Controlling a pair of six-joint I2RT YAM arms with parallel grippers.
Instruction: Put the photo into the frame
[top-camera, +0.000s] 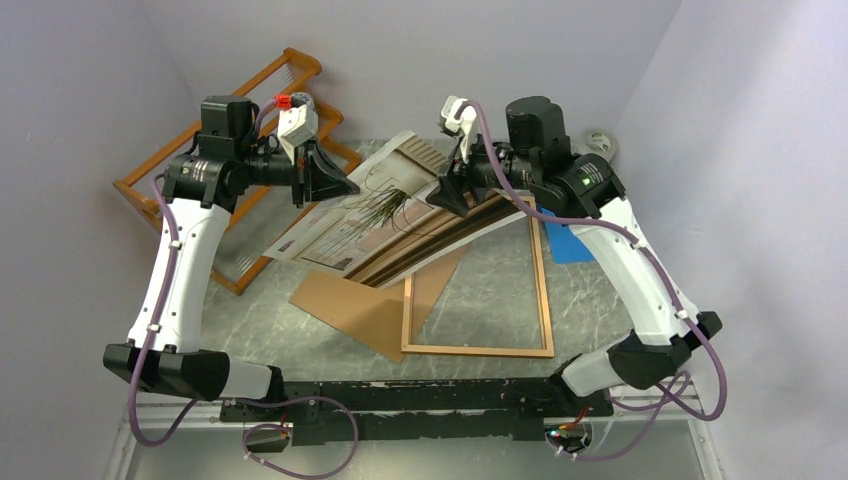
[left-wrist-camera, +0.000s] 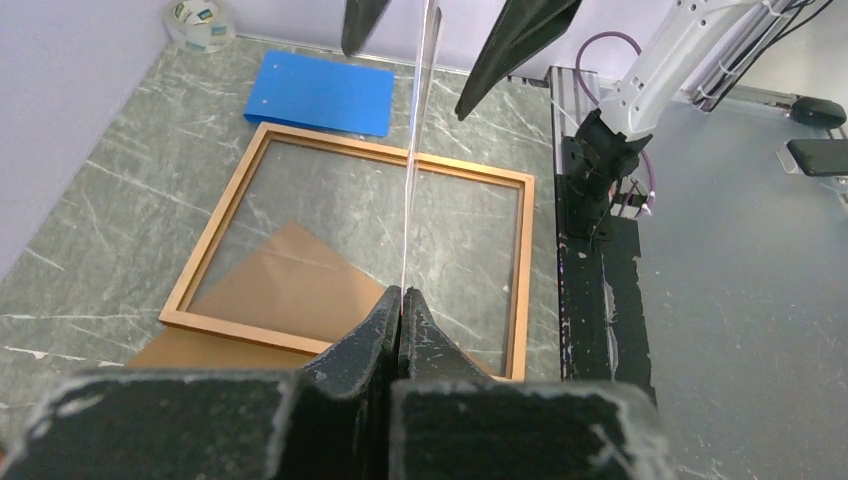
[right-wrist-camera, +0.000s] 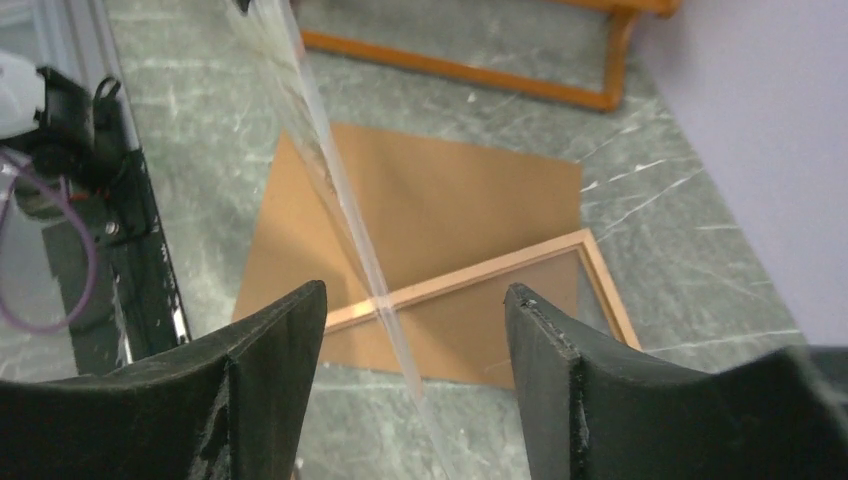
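The photo (top-camera: 390, 215) is held in the air, tilted, above the back of the table. My left gripper (top-camera: 350, 187) is shut on its left edge; in the left wrist view the fingers (left-wrist-camera: 403, 295) pinch the sheet, which shows edge-on as a thin line (left-wrist-camera: 415, 150). My right gripper (top-camera: 440, 195) is open at the photo's right side; in the right wrist view the paper's edge (right-wrist-camera: 330, 180) runs between its spread fingers (right-wrist-camera: 415, 290) without touching them. The frame (top-camera: 478, 350) lies flat below, also showing in the left wrist view (left-wrist-camera: 213, 225) and the right wrist view (right-wrist-camera: 470, 275).
A plain brown backing board (top-camera: 360, 300) lies partly under the frame's left corner (right-wrist-camera: 440, 200). An orange wooden rack (top-camera: 290, 70) stands at the back left. A blue sheet (left-wrist-camera: 320, 93) and a tape roll (left-wrist-camera: 200, 22) lie at the back right.
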